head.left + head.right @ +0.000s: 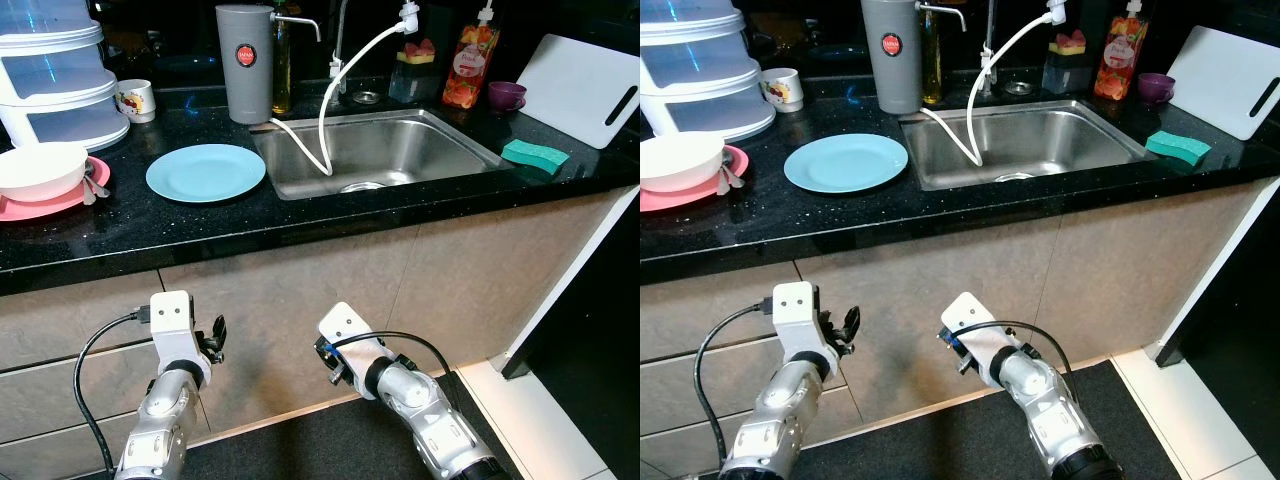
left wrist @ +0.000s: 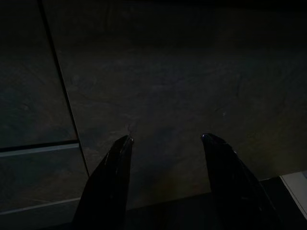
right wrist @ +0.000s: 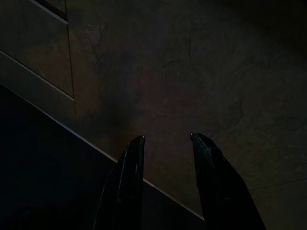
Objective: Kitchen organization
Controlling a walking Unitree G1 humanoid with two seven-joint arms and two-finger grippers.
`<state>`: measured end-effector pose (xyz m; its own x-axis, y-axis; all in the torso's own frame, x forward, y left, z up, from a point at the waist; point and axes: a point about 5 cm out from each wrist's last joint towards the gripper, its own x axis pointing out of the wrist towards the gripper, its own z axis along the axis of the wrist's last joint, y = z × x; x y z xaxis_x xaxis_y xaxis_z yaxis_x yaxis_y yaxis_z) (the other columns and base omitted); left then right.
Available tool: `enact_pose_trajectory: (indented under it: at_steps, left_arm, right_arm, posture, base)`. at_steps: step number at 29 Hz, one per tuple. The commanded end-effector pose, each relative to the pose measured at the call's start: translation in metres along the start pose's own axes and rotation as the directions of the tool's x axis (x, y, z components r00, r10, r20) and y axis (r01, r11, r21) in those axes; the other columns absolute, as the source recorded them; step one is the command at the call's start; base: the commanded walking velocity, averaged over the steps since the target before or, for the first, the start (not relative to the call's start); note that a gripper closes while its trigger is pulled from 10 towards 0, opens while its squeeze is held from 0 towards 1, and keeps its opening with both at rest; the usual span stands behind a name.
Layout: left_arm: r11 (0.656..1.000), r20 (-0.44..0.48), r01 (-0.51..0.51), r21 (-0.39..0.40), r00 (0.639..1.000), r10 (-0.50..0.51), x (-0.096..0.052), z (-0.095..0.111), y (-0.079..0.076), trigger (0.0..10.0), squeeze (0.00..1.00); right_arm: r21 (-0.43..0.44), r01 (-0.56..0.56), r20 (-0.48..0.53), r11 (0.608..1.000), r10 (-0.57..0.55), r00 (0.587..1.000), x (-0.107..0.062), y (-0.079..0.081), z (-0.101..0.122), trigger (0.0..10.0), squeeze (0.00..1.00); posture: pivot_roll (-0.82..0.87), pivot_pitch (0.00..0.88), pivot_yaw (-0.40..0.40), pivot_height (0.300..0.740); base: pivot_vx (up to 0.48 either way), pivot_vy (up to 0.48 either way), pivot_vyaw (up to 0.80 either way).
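- Black and shiny, the desk (image 1: 300, 225) has a steel sink (image 1: 385, 150) set in it.
- A light blue plate (image 1: 206, 172) lies flat on the desk, just beside the sink on the robot's left.
- Further from the sink on that side, a white bowl (image 1: 38, 168) sits on a pink plate (image 1: 60, 200), with a spoon (image 1: 92, 183) leaning at the bowl's edge.
- A stack of clear plastic tubs (image 1: 55, 75) and a small white mug (image 1: 135, 99) stand behind the bowl.
- A tall grey jug (image 1: 245, 62) stands at the sink's back corner, behind the blue plate.
- A white hose (image 1: 345, 80) bends down into the sink.
- A green sponge (image 1: 534, 154) lies on the desk on the sink's other side, with a white cutting board (image 1: 583, 88) leaning behind it.
- A purple cup (image 1: 506, 94) and a bottle with fruit pictures (image 1: 470, 65) stand behind the sink.
- The left claw (image 2: 168, 143) hangs low in front of the cupboard below the desk, fingers spread apart, holding nothing.
- The right claw (image 3: 165, 141) hangs low below the sink, fingers also apart and holding nothing.
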<state>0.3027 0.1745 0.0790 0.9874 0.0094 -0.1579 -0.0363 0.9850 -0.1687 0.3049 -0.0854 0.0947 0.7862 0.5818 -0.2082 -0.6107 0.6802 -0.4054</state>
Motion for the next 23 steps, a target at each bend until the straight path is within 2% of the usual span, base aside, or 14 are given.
enact_pose_trajectory:
  at_steps: [1,23]
  left_arm:
    - [1.000,-0.011,-0.003,-0.011,1.000,0.003,0.0003,-0.0032,-0.0003,10.0,0.00]
    - [1.000,-0.009,-0.004,-0.008,1.000,0.004,0.0009,-0.0017,0.0017,10.0,0.00]
  right_arm:
    - [0.007,-0.005,0.003,1.000,0.005,1.000,0.0009,-0.0006,-0.0006,10.0,0.00]
    - [0.007,-0.005,0.004,1.000,0.005,1.000,0.0024,-0.0006,0.0005,10.0,0.00]
  posture:
    - [-0.09,0.068,0.007,0.740]
    - [-0.09,0.071,0.010,0.740]
  base:
    - [0.000,0.000,0.00]
    - [0.000,0.000,0.00]
